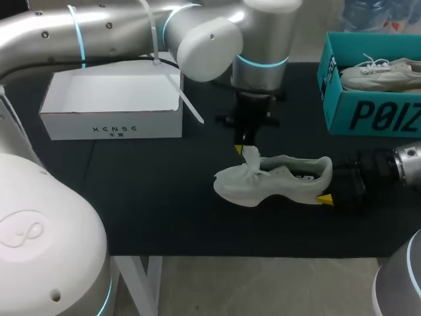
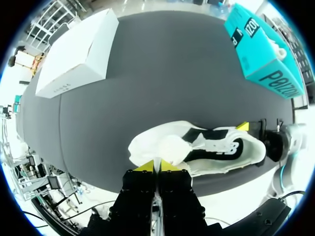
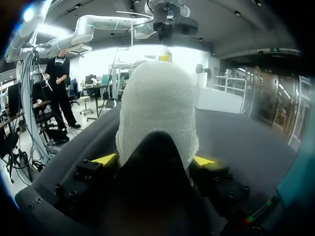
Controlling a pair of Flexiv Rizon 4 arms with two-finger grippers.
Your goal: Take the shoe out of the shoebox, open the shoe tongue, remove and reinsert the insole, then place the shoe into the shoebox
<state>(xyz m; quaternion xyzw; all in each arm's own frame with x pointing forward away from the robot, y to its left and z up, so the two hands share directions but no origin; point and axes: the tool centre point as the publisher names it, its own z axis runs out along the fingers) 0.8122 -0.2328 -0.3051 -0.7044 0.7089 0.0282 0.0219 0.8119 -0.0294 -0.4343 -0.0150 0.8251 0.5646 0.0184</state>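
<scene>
A white sneaker (image 1: 283, 181) stands on its sole on the black mat, toe toward my left. My left gripper (image 1: 241, 150) hangs over the shoe's front, shut on the white tongue (image 1: 250, 158), which is drawn up a little. In the left wrist view its yellow tips (image 2: 157, 166) meet on a thin white strip just above the sneaker (image 2: 211, 147). My right gripper (image 1: 327, 185) is at the heel. In the right wrist view its fingers (image 3: 155, 160) press both sides of the heel (image 3: 157, 108). The empty white shoebox (image 1: 112, 108) stands at the back left.
A teal shoebox (image 1: 368, 112) at the back right holds another pale shoe (image 1: 381, 72); the same teal shoebox (image 2: 261, 49) shows in the left wrist view. Bare black mat (image 1: 151, 197) lies in front of the white box and left of the sneaker.
</scene>
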